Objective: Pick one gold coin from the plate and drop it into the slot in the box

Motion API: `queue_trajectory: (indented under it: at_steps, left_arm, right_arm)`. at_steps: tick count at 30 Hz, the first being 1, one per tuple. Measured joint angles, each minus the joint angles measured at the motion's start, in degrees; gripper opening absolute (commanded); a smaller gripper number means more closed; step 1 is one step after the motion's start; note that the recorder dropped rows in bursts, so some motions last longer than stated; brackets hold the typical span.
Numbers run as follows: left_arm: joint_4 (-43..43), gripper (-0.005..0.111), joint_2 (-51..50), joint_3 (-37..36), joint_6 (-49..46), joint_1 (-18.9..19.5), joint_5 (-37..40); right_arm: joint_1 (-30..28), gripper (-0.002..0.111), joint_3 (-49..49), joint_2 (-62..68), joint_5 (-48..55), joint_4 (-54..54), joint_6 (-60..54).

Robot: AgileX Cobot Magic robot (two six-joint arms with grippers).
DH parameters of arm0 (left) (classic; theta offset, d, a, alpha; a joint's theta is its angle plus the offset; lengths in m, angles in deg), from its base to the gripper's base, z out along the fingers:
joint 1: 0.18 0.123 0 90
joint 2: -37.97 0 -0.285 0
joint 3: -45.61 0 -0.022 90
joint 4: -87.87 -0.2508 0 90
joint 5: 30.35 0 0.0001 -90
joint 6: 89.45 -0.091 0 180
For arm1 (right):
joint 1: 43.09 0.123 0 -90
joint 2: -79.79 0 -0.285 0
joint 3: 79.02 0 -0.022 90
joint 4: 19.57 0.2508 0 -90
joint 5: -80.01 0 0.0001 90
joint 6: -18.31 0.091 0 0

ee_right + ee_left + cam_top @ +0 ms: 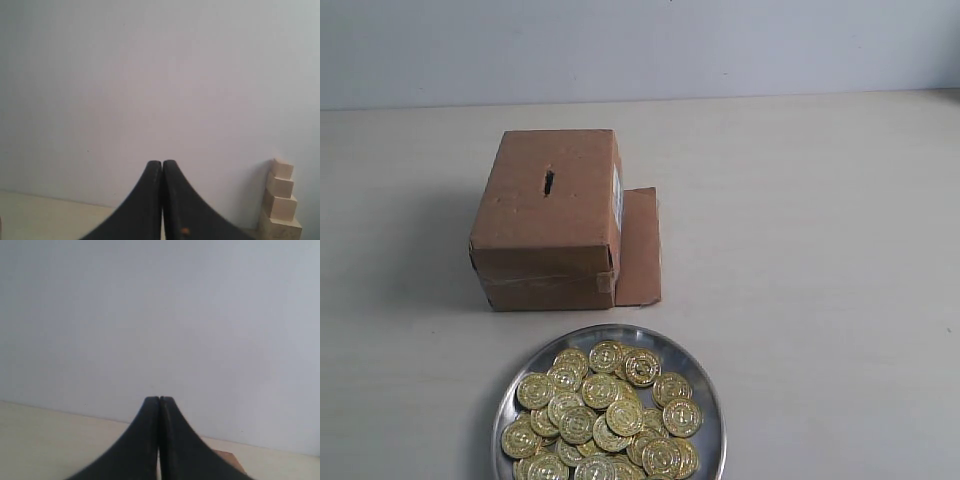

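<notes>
Exterior view: the brown cardboard box (545,225) stands on the pale table (820,250). Its slot (549,182) is a short dark slit in the top face. A white label (617,198) is on the side toward the right of the view, and a loose flap (640,245) lies flat on the table against that side. The round silver plate (672,351) sits nearer the camera, close to the box but apart from it, with its near edge cut off by the frame. Overlapping gold coins (600,415) cover most of it.

Left wrist view: my left gripper (159,400), jaws pressed together with nothing between them, points at a plain wall.

Right wrist view: my right gripper (162,163), likewise closed and empty. A stepped stack of pale wooden blocks (281,200) stands at the wall.
</notes>
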Motion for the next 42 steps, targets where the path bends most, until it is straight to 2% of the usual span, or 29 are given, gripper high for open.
queue_trajectory:
  at_steps: [9, 17, 25, 29, 33, 42]
  left_arm:
    - [-2.8, 0.000, 1.7, -6.4, 0.0, 6.5, -4.9]
    - [-3.4, 0.000, 1.7, -10.2, 0.0, 6.7, -7.0]
    - [-4.0, 0.000, 1.7, -10.2, 0.0, 6.7, -6.8]
    - [-4.1, 0.000, 1.7, -10.2, 0.0, 7.0, -6.3]
    - [-4.1, 0.000, 1.7, -10.2, 0.0, 7.0, -2.2]
    - [-4.2, 0.000, 1.7, -10.2, 0.0, 7.0, 2.9]
  right_arm:
    - [0.0, 0.000, 6.5, -0.5, -2.5, -1.2, 0.0]
    - [0.0, 0.000, 16.7, -4.0, -2.2, -3.3, 0.0]
    - [0.0, 0.000, 17.6, -4.6, -1.4, -3.1, 0.0]
    - [0.0, 0.000, 19.3, -9.0, -1.3, -3.4, 0.0]
    - [0.0, 0.000, 22.4, -12.9, 0.5, -4.5, 0.0]
    - [0.0, 0.000, 22.5, -13.0, 8.1, -4.7, 0.0]
